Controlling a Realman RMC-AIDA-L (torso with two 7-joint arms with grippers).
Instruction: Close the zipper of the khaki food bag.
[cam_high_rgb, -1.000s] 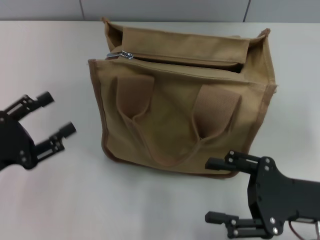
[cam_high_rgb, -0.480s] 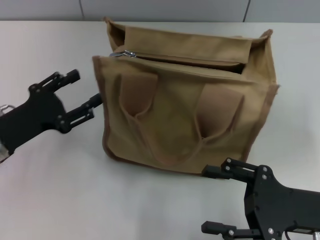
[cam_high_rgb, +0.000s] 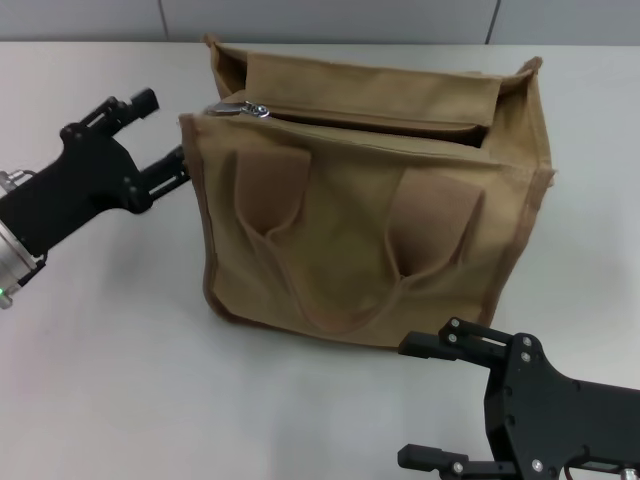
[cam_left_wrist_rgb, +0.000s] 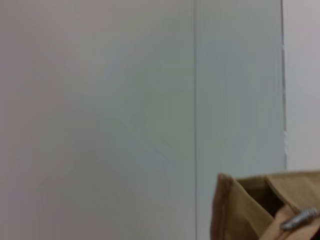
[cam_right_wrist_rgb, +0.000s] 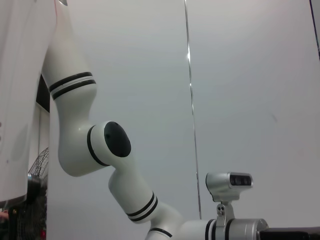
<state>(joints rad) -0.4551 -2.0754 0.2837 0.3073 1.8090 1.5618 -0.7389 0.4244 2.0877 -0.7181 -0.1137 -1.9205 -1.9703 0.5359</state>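
Note:
The khaki food bag (cam_high_rgb: 370, 210) stands upright on the table in the head view, handles facing me. Its zipper (cam_high_rgb: 370, 118) runs along the top panel and is open, with the silver pull tab (cam_high_rgb: 250, 108) at the bag's left end. My left gripper (cam_high_rgb: 160, 135) is open, just left of the bag's upper left corner, one finger against the bag's side. The left wrist view shows the bag's corner (cam_left_wrist_rgb: 240, 205) and the pull tab (cam_left_wrist_rgb: 300, 218). My right gripper (cam_high_rgb: 420, 400) is open, low in front of the bag's right corner.
The bag rests on a pale table (cam_high_rgb: 110, 360) with a grey wall panel behind. The right wrist view shows my left arm (cam_right_wrist_rgb: 100, 145) in white segments against the wall.
My left gripper has moved toward the bag's top left corner, closer to the pull tab. The bag has shifted slightly. The right gripper has risen a little.

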